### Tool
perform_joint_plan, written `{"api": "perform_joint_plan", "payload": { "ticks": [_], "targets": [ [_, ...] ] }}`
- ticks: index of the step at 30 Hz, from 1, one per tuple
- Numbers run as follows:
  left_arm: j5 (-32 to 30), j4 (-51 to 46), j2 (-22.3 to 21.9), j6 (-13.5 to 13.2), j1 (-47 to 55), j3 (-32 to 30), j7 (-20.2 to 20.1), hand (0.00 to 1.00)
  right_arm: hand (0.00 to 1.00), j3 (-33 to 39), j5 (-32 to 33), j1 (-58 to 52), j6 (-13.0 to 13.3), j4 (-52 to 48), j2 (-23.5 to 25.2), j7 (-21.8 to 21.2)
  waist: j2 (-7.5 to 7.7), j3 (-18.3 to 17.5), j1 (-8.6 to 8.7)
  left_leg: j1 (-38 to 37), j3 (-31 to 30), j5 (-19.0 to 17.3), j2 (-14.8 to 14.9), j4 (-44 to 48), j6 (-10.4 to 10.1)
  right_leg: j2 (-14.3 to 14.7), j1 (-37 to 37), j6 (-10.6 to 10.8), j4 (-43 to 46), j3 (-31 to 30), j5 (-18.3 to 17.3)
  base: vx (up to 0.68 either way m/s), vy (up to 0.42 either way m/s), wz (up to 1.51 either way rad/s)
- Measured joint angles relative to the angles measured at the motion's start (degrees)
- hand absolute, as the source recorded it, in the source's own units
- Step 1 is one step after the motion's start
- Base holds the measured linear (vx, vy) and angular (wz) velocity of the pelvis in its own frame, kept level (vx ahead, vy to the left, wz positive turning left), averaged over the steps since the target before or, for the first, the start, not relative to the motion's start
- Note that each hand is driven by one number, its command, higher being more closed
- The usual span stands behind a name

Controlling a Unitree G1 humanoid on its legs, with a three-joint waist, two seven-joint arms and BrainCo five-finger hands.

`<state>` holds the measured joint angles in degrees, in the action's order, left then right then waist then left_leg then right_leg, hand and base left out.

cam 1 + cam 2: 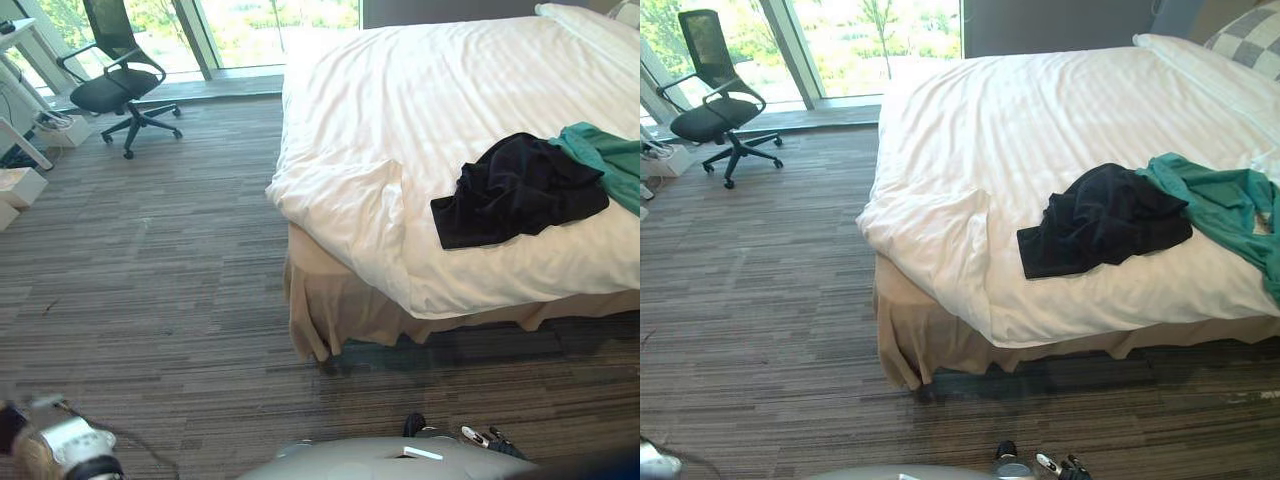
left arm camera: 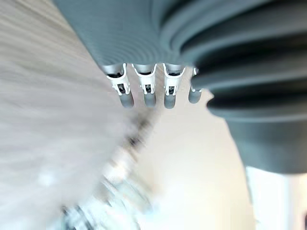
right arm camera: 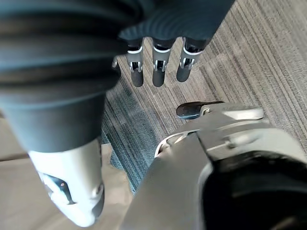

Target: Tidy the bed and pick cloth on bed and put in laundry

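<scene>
Touching green cloth (image 1: 1220, 205) on bed (image 1: 1040, 110), black cloth (image 1: 1105, 220) lies; left hand (image 2: 146, 91), right hand (image 3: 158, 67) relaxed.

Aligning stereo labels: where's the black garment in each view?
Left eye view: black garment right of centre, on bed.
Right eye view: black garment centre-right.
Left wrist view: left hand, blur.
Right wrist view: right hand, carpet.
Shared landmark: teal cloth touching its right side.

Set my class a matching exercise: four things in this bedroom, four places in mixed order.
1 crumpled black cloth
2 teal-green cloth
3 black mesh office chair
4 grey-and-white checked pillow

A on the grey striped carpet by the window
B on the white duvet, nearer the bed's head
C at the bed's head
D on the duvet, nearer the foot

Pairs: 1-D, 2-B, 3-A, 4-C
</scene>
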<state>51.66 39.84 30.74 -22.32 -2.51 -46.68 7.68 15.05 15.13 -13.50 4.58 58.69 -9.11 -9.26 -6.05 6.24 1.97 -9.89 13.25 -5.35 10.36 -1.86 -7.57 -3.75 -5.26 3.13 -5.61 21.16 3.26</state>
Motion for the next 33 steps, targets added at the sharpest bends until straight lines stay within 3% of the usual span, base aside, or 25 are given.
{"api": "perform_joint_plan", "payload": {
  "ticks": [4, 7, 11, 15, 16, 19, 21, 25, 28, 31, 33],
  "targets": [
    [-9.4, -5.5, 10.1, -0.7, -6.9, 2.5, 0.0, 0.0, 0.0, 0.1, 1.3, -0.3, 0.7, -1.2, 0.0, 0.6, -0.11, 0.0, 0.04, -0.2, 0.8, 0.3, -0.6, 0.4, -0.3, -0.2, 0.0, 0.0, 0.1, -0.3, 0.1, 0.13, 0.047, 0.01],
    [-17.5, -6.0, 17.0, -0.3, -13.6, 9.4, -0.2, 0.0, 0.0, 0.1, 1.7, -0.3, 0.7, -1.2, 0.1, 0.4, -0.11, -0.2, -0.14, -1.5, 3.8, 0.3, -1.6, 0.8, -0.3, -0.9, -0.3, 0.0, 0.1, -2.7, 0.2, 0.07, 0.069, -0.33],
    [-23.8, -6.0, 21.2, 3.9, -25.5, 23.5, -3.8, 0.0, 0.0, 0.3, 2.3, -0.4, 0.6, -0.6, 0.1, 0.3, 0.03, -0.2, 0.82, -1.8, 6.9, 0.6, -2.9, 1.9, 0.2, -2.1, 0.2, 0.0, 0.1, -5.0, 1.3, -0.01, 0.044, -0.27],
    [-29.7, -5.9, 21.3, 8.4, -31.9, 34.1, -7.9, 0.0, 0.0, 1.4, 2.3, -0.9, 0.6, -0.1, 0.4, -0.6, 0.14, -0.1, 2.91, -2.0, 9.1, 0.6, -3.4, 2.3, 0.3, -2.5, 0.9, -0.2, 0.1, -6.5, 2.0, -0.07, 0.003, -0.36],
    [-33.0, -5.7, 21.3, 10.2, -34.7, 39.2, -9.3, 0.0, 0.0, 2.9, 2.3, -1.1, 0.6, 0.4, 0.9, -0.8, 0.35, 0.0, 4.12, -2.1, 10.4, 0.6, -3.5, 2.3, 0.3, -2.4, 1.5, -0.2, 0.1, -7.9, 2.3, -0.08, -0.017, -0.32],
    [-35.7, -5.7, 21.0, 12.2, -37.1, 44.5, -10.3, 0.0, 0.0, 2.9, 2.2, -1.9, 0.5, 0.7, 1.3, -1.3, 0.37, 0.0, 5.1, -1.7, 11.6, 0.6, -3.4, 2.2, 0.3, -2.1, 2.7, -0.4, 0.1, -9.0, 2.9, -0.11, -0.039, -0.29],
    [-39.5, -5.6, 18.0, 14.7, -39.2, 48.7, -10.4, 0.0, 0.0, 2.9, 1.6, -3.0, 0.1, 0.8, 1.4, -1.8, 0.2, 0.2, 6.45, -1.2, 12.0, 0.6, -3.4, 2.1, 0.3, -2.0, 3.6, -0.3, 0.1, -9.4, 3.2, -0.15, -0.057, -0.13],
    [-49.4, -4.6, 15.2, 19.1, -39.7, 54.2, -10.9, 0.0, 0.0, 2.9, 1.5, -3.3, -0.1, -0.9, 1.4, -1.9, -0.43, 1.0, 8.3, -1.1, 14.5, 0.0, -2.7, 0.4, 0.8, -1.0, 5.6, -0.5, -0.2, -10.6, 4.0, -0.19, -0.054, -0.22],
    [-58.5, -1.8, 12.4, 23.1, -41.2, 57.4, -11.5, 0.0, 0.0, 2.8, 1.5, -3.7, -1.0, -3.1, 1.6, -2.2, 0.17, 2.2, 9.1, -0.8, 16.3, -0.4, -2.3, 0.0, 0.5, -0.3, 6.9, -0.6, -0.3, -12.2, 4.4, -0.17, -0.067, -0.3],
    [-66.0, 1.7, 11.3, 26.7, -42.1, 59.0, -11.6, 0.0, 0.0, 2.8, 1.6, -4.4, -1.3, -6.3, 0.8, -2.4, -0.89, 3.8, 11.2, 0.3, 17.9, -0.4, -2.2, 0.1, 0.5, -0.4, 8.8, -0.3, -0.2, -13.1, 4.7, -0.09, -0.047, -0.26],
    [-69.3, 2.5, 9.9, 28.8, -44.4, 59.3, -11.6, 0.0, 0.0, 2.7, 1.6, -4.0, -2.0, -7.3, 0.4, -2.6, -1.71, 5.2, 11.34, 2.6, 18.0, -0.2, -2.3, 0.5, 0.6, -0.6, 11.0, -0.6, 0.0, -14.3, 5.6, -0.03, -0.027, -0.1]
  ]
}}
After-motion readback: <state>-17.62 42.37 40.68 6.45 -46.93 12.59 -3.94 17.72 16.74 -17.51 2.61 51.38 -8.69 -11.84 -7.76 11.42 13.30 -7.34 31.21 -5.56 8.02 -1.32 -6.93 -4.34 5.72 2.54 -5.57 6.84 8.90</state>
